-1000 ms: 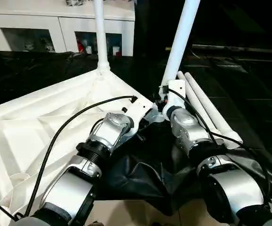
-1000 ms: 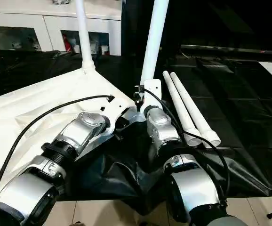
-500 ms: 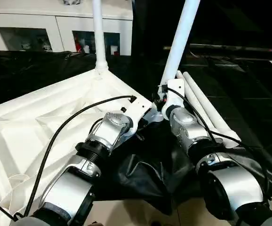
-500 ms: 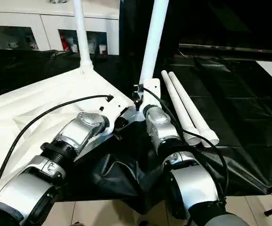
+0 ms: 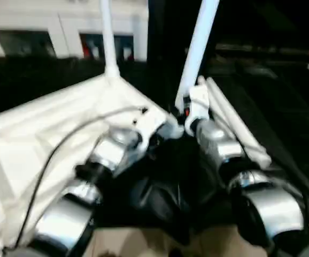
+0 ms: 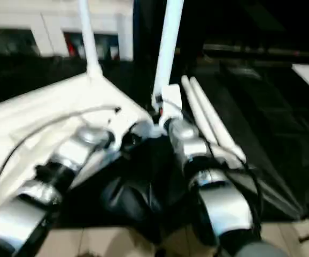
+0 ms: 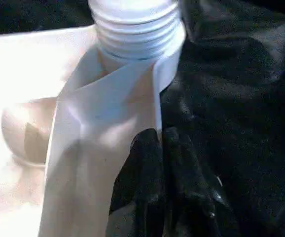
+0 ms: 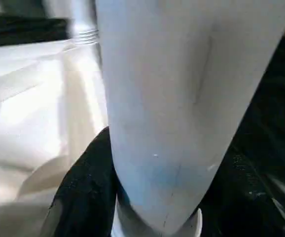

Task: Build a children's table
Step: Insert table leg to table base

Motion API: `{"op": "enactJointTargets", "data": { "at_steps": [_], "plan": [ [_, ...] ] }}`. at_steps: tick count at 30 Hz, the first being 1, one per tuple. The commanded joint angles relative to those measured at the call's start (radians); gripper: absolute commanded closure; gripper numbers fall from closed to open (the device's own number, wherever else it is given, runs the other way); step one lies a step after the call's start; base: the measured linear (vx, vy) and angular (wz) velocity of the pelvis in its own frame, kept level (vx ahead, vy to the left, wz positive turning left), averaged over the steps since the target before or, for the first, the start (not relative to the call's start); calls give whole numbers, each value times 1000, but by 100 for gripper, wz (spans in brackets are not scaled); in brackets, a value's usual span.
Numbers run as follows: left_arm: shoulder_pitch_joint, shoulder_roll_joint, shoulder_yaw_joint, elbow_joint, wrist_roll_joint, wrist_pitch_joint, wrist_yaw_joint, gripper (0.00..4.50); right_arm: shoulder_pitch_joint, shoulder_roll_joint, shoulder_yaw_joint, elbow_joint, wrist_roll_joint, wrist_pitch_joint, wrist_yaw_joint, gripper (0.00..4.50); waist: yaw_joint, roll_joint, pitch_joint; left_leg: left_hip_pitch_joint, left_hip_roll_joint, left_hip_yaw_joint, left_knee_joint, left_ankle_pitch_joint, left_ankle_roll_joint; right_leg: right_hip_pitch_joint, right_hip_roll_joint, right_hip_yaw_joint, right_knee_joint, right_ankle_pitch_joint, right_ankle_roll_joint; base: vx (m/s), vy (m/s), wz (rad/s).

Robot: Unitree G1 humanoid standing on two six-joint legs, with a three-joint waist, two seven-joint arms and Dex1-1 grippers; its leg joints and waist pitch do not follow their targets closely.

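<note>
A white tabletop (image 5: pixel 47 134) lies upside down on black sheeting (image 5: pixel 283 96), ribbed underside up; one white leg (image 5: pixel 107 37) stands upright in its far corner socket; the right gripper (image 8: pixel 152 197) pinches a second leg (image 5: pixel 197 48), tilted slightly, at the near corner; the left gripper (image 7: pixel 162 148) pinches that corner's rim just below the threaded socket (image 7: pixel 135 29); two spare legs (image 5: pixel 229 123) lie side by side on the sheeting just beside the right arm.
</note>
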Motion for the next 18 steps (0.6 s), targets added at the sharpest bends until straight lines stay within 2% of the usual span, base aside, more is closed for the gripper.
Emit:
{"op": "enactJointTargets", "data": {
  "at_steps": [1, 2, 3, 4, 5, 6, 7, 8, 9, 10, 11, 12, 13, 14, 15, 16, 17, 18],
  "plan": [
    [10, 71, -19, -92, -10, -90, -123, 450, 81, -34, 60, 37, -33, 81, 173, 264, 4, 16, -72, -10, 57, -16, -76, -270, 25, 57, -99, 78, -82, -409, -48, 51, 1, -4],
    [14, 79, -22, -99, -11, -91, -134, 450, 84, -39, 64, 32, -34, 82, 188, 264, 4, 14, -73, -10, 55, -9, -75, -266, 30, 57, -98, 87, -73, -367, -88, 0, 0, 0],
    [22, 96, -27, -116, -14, -94, -159, 450, 92, -52, 73, 20, -35, 85, 222, 264, 4, 13, -73, -9, 53, -7, -74, -259, 32, 57, -99, 89, -69, -356, -105, 0, 0, 0],
    [58, 157, -48, -177, -22, -152, -249, 450, 123, -96, 109, -23, -50, 69, 328, 264, 7, 14, -72, -4, 52, -2, -72, -253, 39, 52, -97, 92, -69, -366, -123, 0, 0, 0],
    [60, 160, -49, -181, -23, -154, -254, 450, 124, -98, 111, -25, -51, 68, 333, 264, 10, 14, -72, -3, 54, -2, -71, -260, 39, 52, -100, 93, -67, -374, -127, 57, -15, 6],
    [90, 206, -59, -234, -33, -180, -317, 450, 156, -136, 137, -75, -53, 51, 425, 264, 7, 11, -72, -6, 55, 1, -71, -251, 42, 53, -98, 100, -60, -364, -134, 77, -21, 6],
    [108, 233, -60, -267, -39, -194, -349, 450, 180, -161, 149, -115, -46, 46, 488, 264, 12, 9, -76, -3, 56, 4, -69, -229, 46, 53, -96, 104, -52, -328, -147, 77, -21, 6],
    [116, 246, -57, -283, -44, -191, -360, 450, 196, -178, 153, -142, -39, 44, 527, 264, 15, 9, -79, 1, 57, 10, -65, -188, 53, 47, -92, 110, -41, -253, -171, 93, -24, 10],
    [120, 254, -54, -292, -47, -188, -366, 450, 206, -189, 155, -158, -36, 43, 551, 264, 15, 5, -79, 2, 55, 11, -63, -169, 54, 47, -87, 113, -33, -215, -186, 103, -29, 18],
    [120, 254, -54, -292, -47, -188, -366, 450, 206, -189, 155, -158, -36, 43, 551, 264, 18, 5, -83, 13, 53, 20, -59, -136, 61, 42, -83, 118, -23, -150, -224, 103, -29, 18],
    [134, 280, -47, -319, -63, -195, -398, 450, 239, -222, 161, -211, -14, 53, 638, 264, 17, 1, -90, 3, 49, 22, -55, -68, 77, 55, -79, 121, -1, -44, -260, 99, -26, 15],
    [141, 294, -44, -332, -75, -204, -420, 450, 254, -236, 165, -234, -6, 56, 679, 264, 18, -1, -93, -5, 47, 21, -51, -30, 91, 63, -79, 121, 9, 9, -271, 83, -15, 6],
    [141, 294, -44, -332, -75, -204, -420, 450, 254, -236, 165, -234, -6, 56, 679, 264, 21, -2, -96, -8, 46, 20, -43, 39, 125, 63, -79, 122, 23, 106, -287, 110, -20, 11],
    [155, 317, -43, -354, -99, -205, -469, 450, 275, -259, 175, -267, 3, 74, 747, 264, 22, 0, -97, -6, 43, 22, -37, 72, 159, 59, -77, 120, 26, 153, -303, 64, -11, 7],
    [161, 328, -43, -363, -111, -209, -497, 450, 280, -267, 180, -275, 5, 79, 772, 264, 24, -1, -99, -4, 44, 22, -35, 83, 170, 59, -76, 119, 30, 167, -309, 0, 0, 0],
    [164, 334, -44, -367, -118, -211, -511, 450, 282, -272, 183, -279, 5, 81, 784, 264, 24, -5, -101, -15, 40, 21, -29, 112, 194, 64, -74, 121, 38, 201, -312, 0, 0, 0],
    [169, 344, -43, -377, -129, -210, -530, 450, 289, -281, 190, -296, 10, 92, 815, 264, 27, -2, -101, -14, 42, 20, -25, 116, 206, 58, -75, 119, 37, 192, -310, 0, 0, 0],
    [170, 347, -42, -380, -132, -208, -536, 450, 291, -285, 192, -302, 12, 96, 826, 264, 28, -1, -99, -16, 44, 19, -26, 106, 207, 60, -76, 118, 36, 171, -307, 0, 0, 0]
  ]
}}
